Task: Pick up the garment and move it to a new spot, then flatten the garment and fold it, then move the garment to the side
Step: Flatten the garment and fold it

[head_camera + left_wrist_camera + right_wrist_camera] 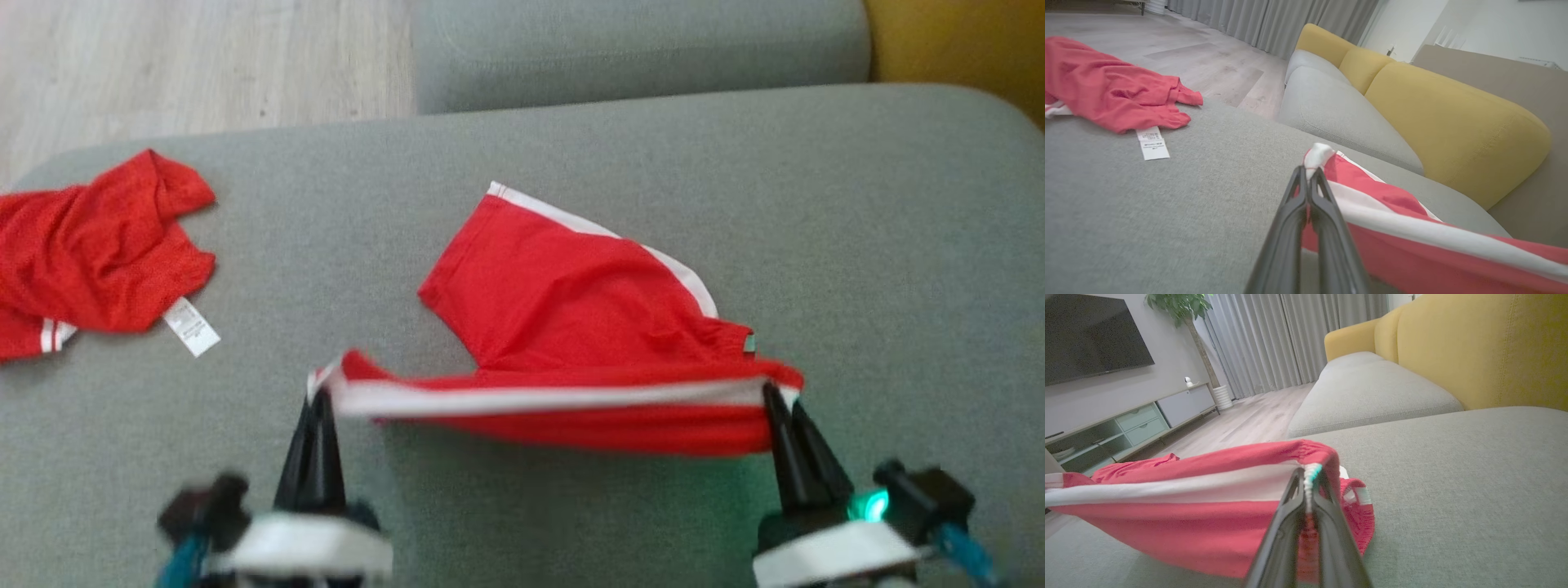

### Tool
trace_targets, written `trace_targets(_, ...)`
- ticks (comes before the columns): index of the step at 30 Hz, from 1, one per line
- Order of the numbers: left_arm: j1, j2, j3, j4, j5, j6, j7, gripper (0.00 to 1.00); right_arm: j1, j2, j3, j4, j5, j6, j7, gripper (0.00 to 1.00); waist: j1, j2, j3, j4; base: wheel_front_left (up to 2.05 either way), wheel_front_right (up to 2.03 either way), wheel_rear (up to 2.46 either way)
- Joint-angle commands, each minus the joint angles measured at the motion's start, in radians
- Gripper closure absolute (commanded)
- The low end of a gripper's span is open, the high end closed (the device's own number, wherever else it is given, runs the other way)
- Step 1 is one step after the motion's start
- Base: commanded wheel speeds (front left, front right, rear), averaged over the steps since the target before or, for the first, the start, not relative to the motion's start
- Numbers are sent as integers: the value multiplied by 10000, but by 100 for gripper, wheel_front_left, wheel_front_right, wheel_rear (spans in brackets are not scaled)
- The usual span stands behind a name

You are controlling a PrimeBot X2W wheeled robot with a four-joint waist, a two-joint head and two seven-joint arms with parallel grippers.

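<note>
The red garment (571,302) lies mid-cushion, its near striped edge lifted and stretched betw. our grippers; left gripper (318,400) and right gripper (777,394) are both clamped on that edge; we judge the fold is in hand; next we should carry the edge far, evenly, w/o slack; another red cloth (90,253) lies far left on the grey cushion (857,245).

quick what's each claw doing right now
left claw: closed, pinching one end of the red shorts at the white stripe
right claw: closed, pinching the other end of the red shorts
</note>
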Motion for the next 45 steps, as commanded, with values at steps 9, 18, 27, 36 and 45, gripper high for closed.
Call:
trace_targets(9, -4823, -219, 281, 3151, 121, -215, 691, 100, -3246, -53, 8, 1823, 410, 73, -95, 100, 0, -1, 1291, -330, 0, 0, 0)
trace_targets(18, -7928, -443, 65, 6003, 462, -383, 826, 100, -5512, -53, 300, 3743, 683, 73, -286, 100, 0, -1, 2464, -829, 0, 0, 0)
trace_targets(27, -9900, -700, -221, 8613, 661, -430, 609, 100, -6775, -53, 692, 4539, 1399, 73, -341, 100, 0, -1, 3101, -1359, 0, 0, 0)
trace_targets(36, -10728, -866, -567, 9852, 676, -828, -45, 0, -6934, -53, 877, 4936, 1766, 73, -343, 0, 0, -1, 3190, -1464, 0, 0, 0)
trace_targets(45, -10566, -954, -1072, 9833, 552, -1452, -776, 0, -6372, -53, 574, 4421, 1337, 73, -344, 0, 0, -1, 2984, -1222, 0, 0, 0)
